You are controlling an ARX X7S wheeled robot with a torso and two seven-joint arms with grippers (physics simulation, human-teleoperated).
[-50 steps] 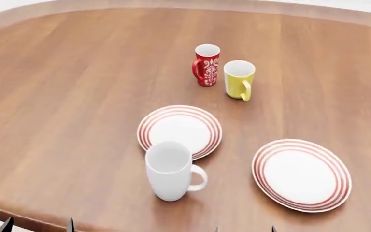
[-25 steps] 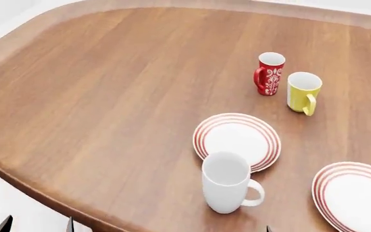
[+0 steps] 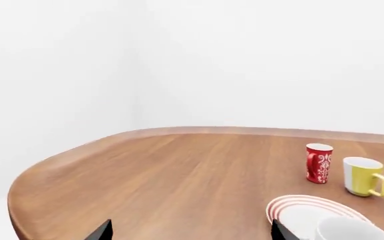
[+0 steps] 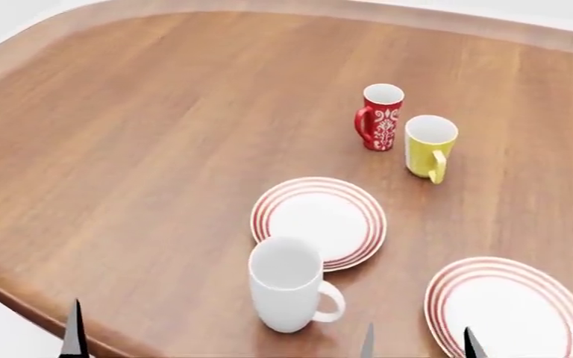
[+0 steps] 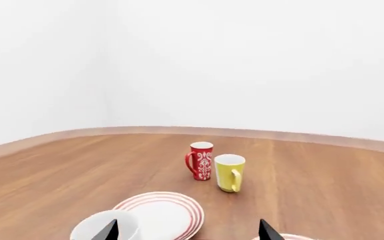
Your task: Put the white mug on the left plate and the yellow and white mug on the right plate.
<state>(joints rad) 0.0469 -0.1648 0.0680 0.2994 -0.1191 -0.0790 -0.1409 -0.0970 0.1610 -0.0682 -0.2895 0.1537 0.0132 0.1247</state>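
The white mug (image 4: 286, 283) stands upright on the table, just in front of the left plate (image 4: 316, 216) and off it, with its handle to the right. Empty, the right plate (image 4: 510, 309) lies at the lower right. Far behind the plates the yellow and white mug (image 4: 429, 145) stands on the wood. My left gripper (image 4: 23, 321) is open over the table's near edge, left of the white mug. Between the white mug and the right plate, my right gripper (image 4: 418, 332) is also open. The left wrist view shows the left gripper (image 3: 192, 232) empty; the right gripper (image 5: 188, 232) is empty too.
A red mug (image 4: 379, 115) with a white pattern stands close beside the yellow and white mug, on its left. The wooden table (image 4: 147, 149) has a rounded edge near my left gripper. White walls rise behind the table in both wrist views.
The head view swung left, then partly back right, so everything shifted in frame. Both grippers' fingertips now reach higher into the view. Mugs and plates kept their places on the table.
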